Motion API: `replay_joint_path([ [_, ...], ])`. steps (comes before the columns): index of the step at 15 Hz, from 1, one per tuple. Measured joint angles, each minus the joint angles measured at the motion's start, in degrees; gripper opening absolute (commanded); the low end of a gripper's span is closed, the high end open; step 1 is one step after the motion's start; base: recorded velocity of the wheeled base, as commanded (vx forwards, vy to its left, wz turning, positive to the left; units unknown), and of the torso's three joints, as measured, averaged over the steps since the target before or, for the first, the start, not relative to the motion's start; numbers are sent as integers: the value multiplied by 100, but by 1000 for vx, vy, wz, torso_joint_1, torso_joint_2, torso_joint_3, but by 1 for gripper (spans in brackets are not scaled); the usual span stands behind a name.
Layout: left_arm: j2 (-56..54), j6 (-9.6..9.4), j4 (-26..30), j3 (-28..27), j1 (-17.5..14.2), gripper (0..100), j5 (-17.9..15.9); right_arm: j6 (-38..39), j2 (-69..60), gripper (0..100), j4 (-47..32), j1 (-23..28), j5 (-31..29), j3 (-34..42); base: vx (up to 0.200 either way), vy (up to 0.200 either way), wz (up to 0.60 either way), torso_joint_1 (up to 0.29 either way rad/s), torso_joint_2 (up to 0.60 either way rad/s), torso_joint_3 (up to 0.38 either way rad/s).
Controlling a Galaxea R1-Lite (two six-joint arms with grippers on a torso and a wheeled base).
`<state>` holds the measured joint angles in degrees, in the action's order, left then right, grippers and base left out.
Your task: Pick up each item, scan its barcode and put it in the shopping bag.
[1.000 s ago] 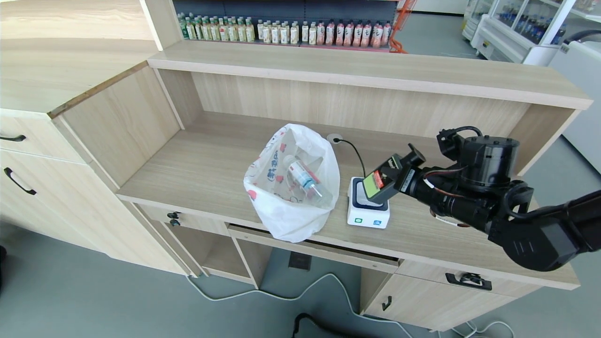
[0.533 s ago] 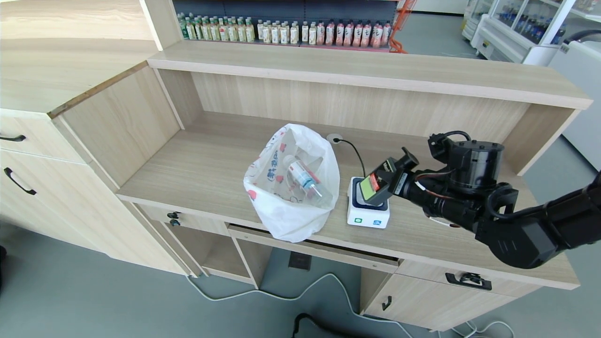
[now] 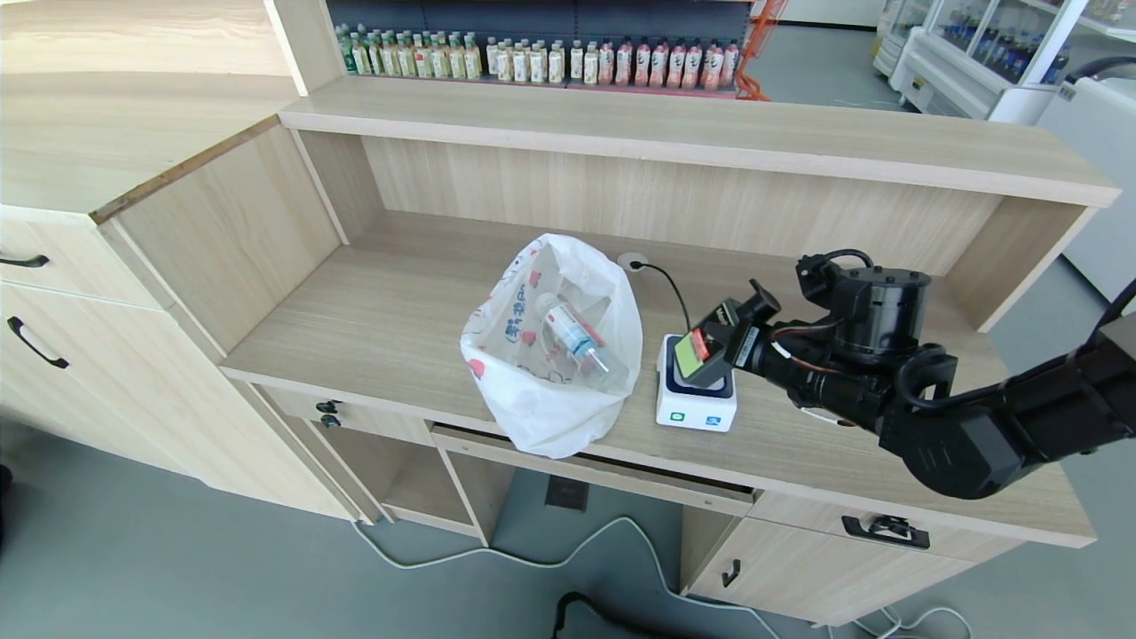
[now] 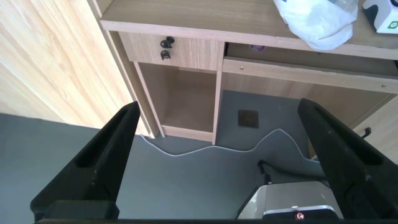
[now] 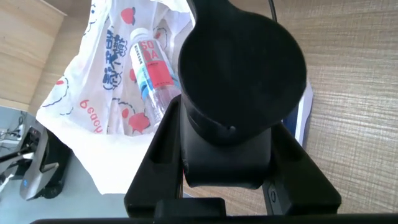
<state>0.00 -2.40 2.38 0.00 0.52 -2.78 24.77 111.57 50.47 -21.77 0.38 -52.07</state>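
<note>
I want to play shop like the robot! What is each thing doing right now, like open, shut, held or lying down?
shopping bag: open, standing on the counter.
bottle: lying inside the shopping bag.
green-and-red item: held over the scanner.
scanner: sitting on the counter, cable attached.
right gripper: shut on the green-and-red item.
left gripper: open, empty.
drawer: shut.

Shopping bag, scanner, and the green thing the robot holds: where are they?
shopping bag (image 3: 525, 406): head view, on its white front wall.
scanner (image 3: 695, 406): head view, on its white front face.
green-labelled item (image 3: 687, 362): head view, on its green label, held in the right arm's jaws.
</note>
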Motion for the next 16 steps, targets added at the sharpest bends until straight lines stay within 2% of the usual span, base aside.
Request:
replay_joint_path([
  [16, 0, 22, -2, 0, 0, 100, 0, -83, 148, 0, 5, -2, 73, -102, 0, 0, 0, 0, 0, 0],
])
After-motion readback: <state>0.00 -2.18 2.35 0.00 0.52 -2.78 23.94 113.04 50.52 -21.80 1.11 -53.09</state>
